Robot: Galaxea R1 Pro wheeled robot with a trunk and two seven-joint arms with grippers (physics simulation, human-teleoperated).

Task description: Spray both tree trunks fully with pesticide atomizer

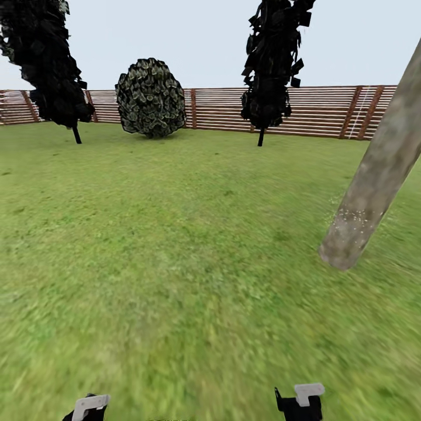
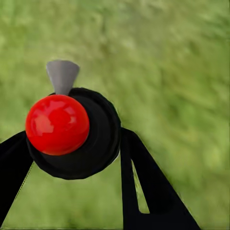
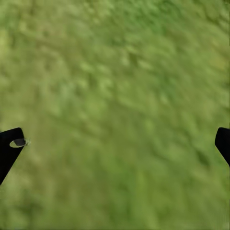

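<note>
Glossy red atomizer knob (image 2: pixel 57 124)

A green lawn (image 1: pixel 175 245) carries everything. The thick mottled tree trunk (image 1: pixel 374 181) rises tilted from it; left of the trunk and farther back stand two dark narrow trees (image 1: pixel 269 76) and a round bush (image 1: pixel 151 97).

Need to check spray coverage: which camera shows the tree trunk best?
The head view: the tree trunk leans in at right, whitish specks near its base. Both wrist views face grass; the left gripper holds the atomizer.
</note>
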